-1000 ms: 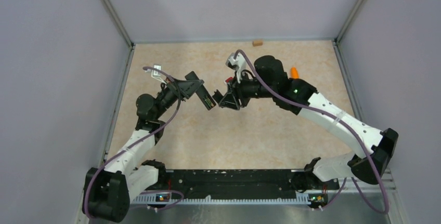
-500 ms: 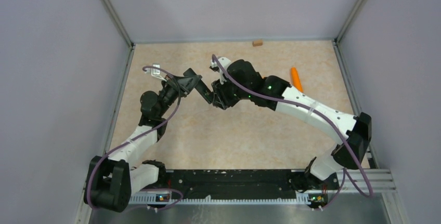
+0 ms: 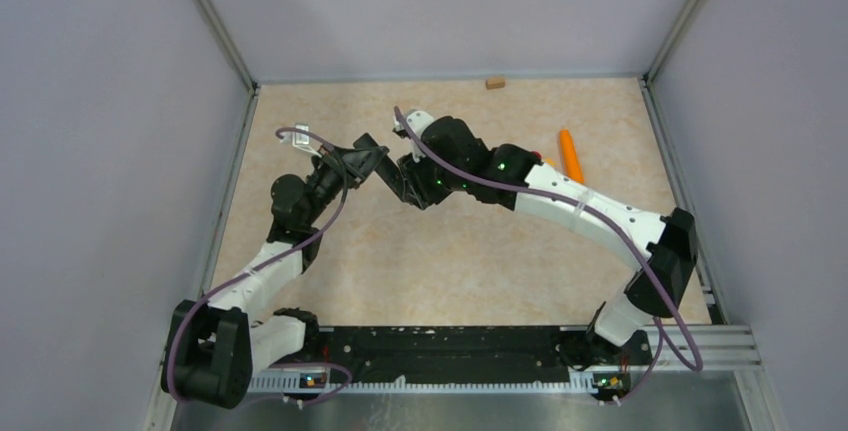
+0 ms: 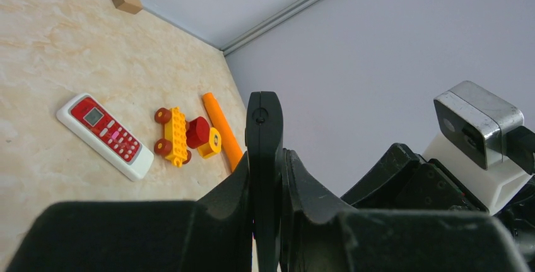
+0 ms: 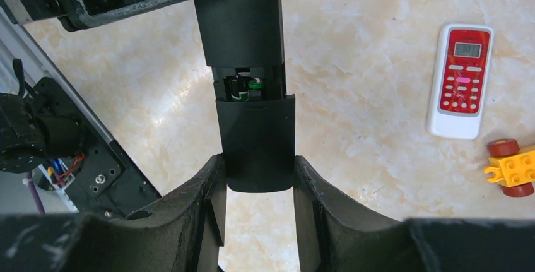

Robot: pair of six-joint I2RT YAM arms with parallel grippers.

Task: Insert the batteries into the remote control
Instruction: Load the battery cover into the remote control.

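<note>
The remote control [image 5: 243, 26] is a slim black bar held off the table between both arms. My left gripper [image 4: 266, 161] is shut on it, and from that wrist the remote control [image 4: 264, 120] shows edge-on. My right gripper [image 5: 258, 161] is shut on the other end, with a finger pressed against each side of the sliding back cover [image 5: 255, 136]. The cover is partly slid back. In the gap lie the batteries [image 5: 246, 88], side by side inside the compartment. From above, the left gripper [image 3: 372, 163] and the right gripper [image 3: 410, 183] meet at the remote control [image 3: 392, 177].
A white-and-red remote [image 5: 460, 79] lies flat on the table. Beside it are a yellow-and-red toy block car [image 4: 180, 134] and an orange carrot-shaped cone [image 3: 569, 154]. A small wooden block [image 3: 495, 82] sits by the back wall. Grey walls close in three sides.
My right arm has swung left and its fingers have brought the back cover to the free end of the black remote. The left gripper has shifted slightly back and left with the remote.
</note>
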